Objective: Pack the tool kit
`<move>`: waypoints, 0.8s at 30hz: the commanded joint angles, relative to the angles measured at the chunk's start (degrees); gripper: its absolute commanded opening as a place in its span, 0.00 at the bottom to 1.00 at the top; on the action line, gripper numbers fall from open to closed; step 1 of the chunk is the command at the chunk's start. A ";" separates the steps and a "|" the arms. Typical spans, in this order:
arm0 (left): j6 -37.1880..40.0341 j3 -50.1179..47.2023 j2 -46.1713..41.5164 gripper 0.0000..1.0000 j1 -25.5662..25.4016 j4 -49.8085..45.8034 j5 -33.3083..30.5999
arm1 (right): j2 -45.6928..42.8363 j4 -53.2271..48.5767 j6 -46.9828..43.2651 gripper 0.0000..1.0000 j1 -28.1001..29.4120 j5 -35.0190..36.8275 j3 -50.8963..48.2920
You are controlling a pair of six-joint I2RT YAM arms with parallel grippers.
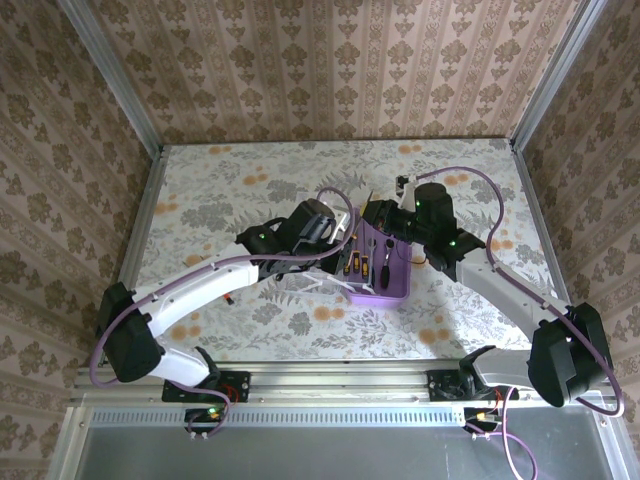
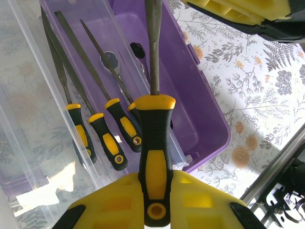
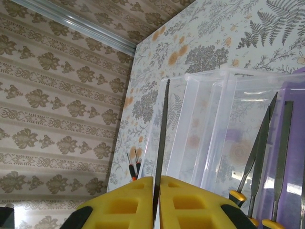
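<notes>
My left gripper (image 2: 155, 180) is clamped on the yellow-and-black handle of the held tool (image 2: 155, 138). Its shaft points away from me over the purple box (image 2: 200, 109). My right gripper (image 3: 156, 183) is pinched tight on a thin blade (image 3: 163, 133). It's probably the same tool and a hand-over, but I can't tell for sure.

The box sits mid-table between my arms, with its clear lid (image 3: 205, 124) open. Three packed tools (image 2: 107, 145) lie side by side in the purple well.

Risks:
- If both grippers hold one tool, any move out of step bends the blade or wrenches it from a grip.
- If the left lets go, the heavy handle hangs off a narrow metal pinch. It can pivot, slide through and drop onto the table (image 2: 267, 95) or the packed tools.
- Lowered at an angle, the tool can catch the lid rim. The light box can then skid or tip.
- The handle can nudge the packed tools out of line.
</notes>
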 commanded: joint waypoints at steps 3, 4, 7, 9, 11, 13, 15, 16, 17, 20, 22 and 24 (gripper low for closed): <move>-0.16 0.10 0.37 0.03 -0.58 0.88 0.86 | 0.39 -0.71 -0.32 0.09 0.37 0.58 1.90; -0.05 0.02 0.30 0.05 -0.59 0.83 0.84 | 0.32 -0.69 -0.48 0.08 0.35 0.62 1.96; -0.05 -0.29 0.02 0.20 -0.64 1.16 0.90 | 0.33 -1.85 -1.01 0.06 0.38 0.95 2.29; -0.41 -0.77 -0.06 0.40 -0.52 1.76 0.84 | 0.48 -3.30 -2.00 0.06 0.38 1.27 2.90; -0.58 -1.02 -0.19 0.60 -0.28 1.81 1.31 | 0.49 -4.65 -3.20 0.06 0.38 1.96 2.95; -0.58 -1.20 -1.27 0.74 -0.07 1.81 1.37 | 0.14 -6.31 -5.11 0.05 0.21 3.43 3.00; -0.41 -1.89 -3.46 0.80 0.42 1.91 0.66 | -0.05 -8.49 -7.37 0.05 -0.30 4.54 3.66; -0.40 -2.50 -4.99 0.85 0.82 1.74 -0.48 | 0.14 -10.06 -8.98 0.06 -0.56 4.92 4.34; -0.53 -3.26 -6.48 0.88 1.24 1.45 -1.43 | 0.62 -11.77 -10.46 0.06 -0.74 5.13 5.18; -1.47 -6.01 -11.74 0.95 3.65 0.60 -4.39 | 2.54 -16.72 -15.57 0.06 -1.07 5.96 7.63; -2.48 -8.51 -15.35 0.95 5.80 0.28 -4.91 | 4.31 -18.89 -17.95 0.06 -1.21 6.44 8.92; -3.18 -10.89 -18.41 0.97 7.77 0.19 -4.77 | 6.16 -19.78 -18.25 0.06 -1.29 5.80 9.99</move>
